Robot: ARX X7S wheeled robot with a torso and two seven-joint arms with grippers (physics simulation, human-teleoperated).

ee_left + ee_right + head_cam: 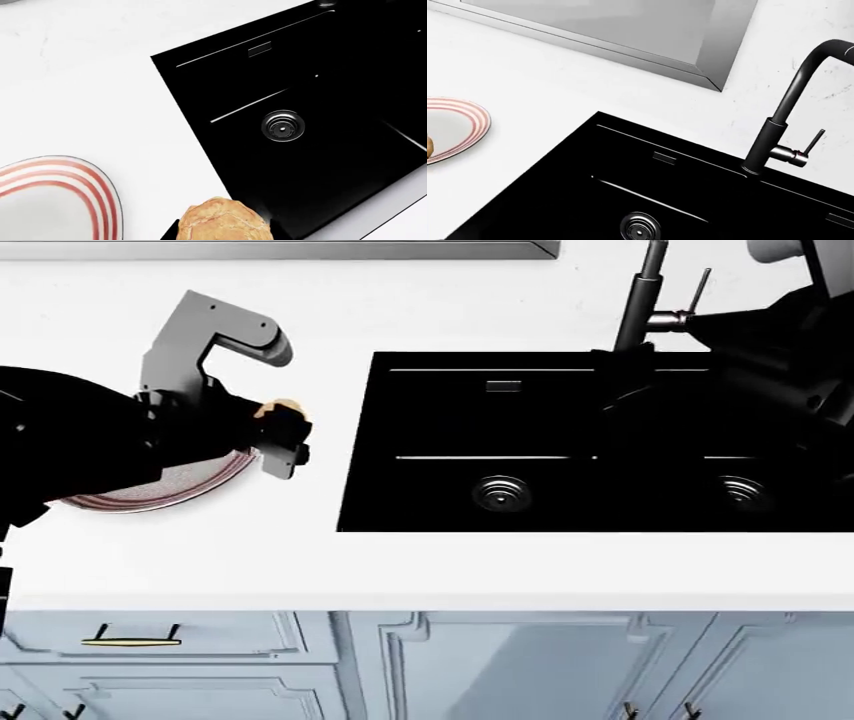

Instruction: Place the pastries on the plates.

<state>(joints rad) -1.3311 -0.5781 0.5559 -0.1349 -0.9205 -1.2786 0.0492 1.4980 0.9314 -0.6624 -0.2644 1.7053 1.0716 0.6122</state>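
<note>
A golden-brown bun (223,217) sits between the dark fingers of my left gripper (223,233), which is shut on it. In the head view the left gripper (283,435) holds the bun (278,408) above the white counter, just right of the red-ringed plate (174,485). My left arm covers most of that plate. The left wrist view has the plate (60,197) off to one side of the bun, apart from it. It also appears in the right wrist view as the plate (457,125). My right arm (781,350) hangs over the sink's right end, its jaws not distinguishable.
A black double sink (601,445) with round drains fills the counter's middle and right. A dark tap (647,300) stands behind it. The white counter (400,560) ends at a front edge above pale blue cabinet doors. A steel-framed panel (627,30) lies along the back.
</note>
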